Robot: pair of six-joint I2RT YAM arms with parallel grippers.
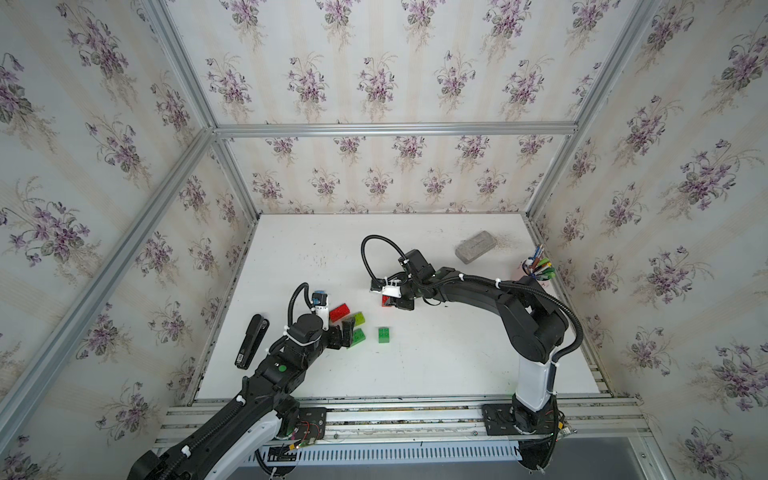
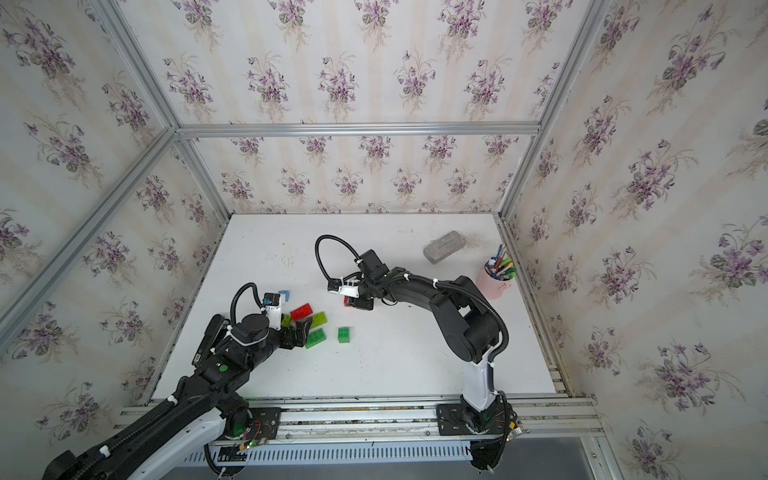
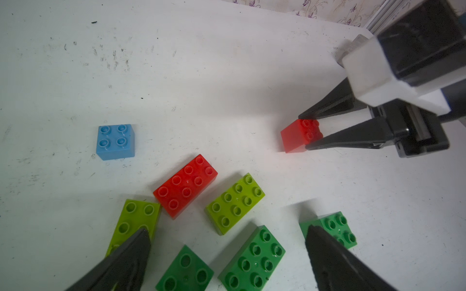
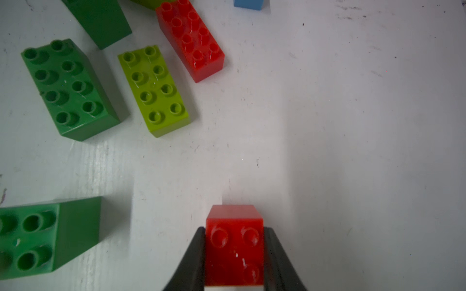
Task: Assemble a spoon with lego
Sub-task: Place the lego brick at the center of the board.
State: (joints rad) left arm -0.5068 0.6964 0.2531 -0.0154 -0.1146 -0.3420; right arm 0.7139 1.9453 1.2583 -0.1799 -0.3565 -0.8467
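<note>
Plainly, nothing is joined yet. In both top views the lego (image 1: 383,335) lies loose on the bench (image 1: 457,365), near the left arm. From the left wrist: chunky studded pieces, green, lime, red, and a blue brick (image 3: 115,141); the left hand (image 3: 227,229) gapes empty above them. From the right wrist: the right hand (image 4: 234,228) pinches a small red brick (image 4: 234,252), perhaps clear of the bench.

Left arm (image 1: 270,374) and right arm (image 1: 478,291) are black, with white base links (image 1: 536,382) and ribbed cable loops (image 1: 374,249).
</note>
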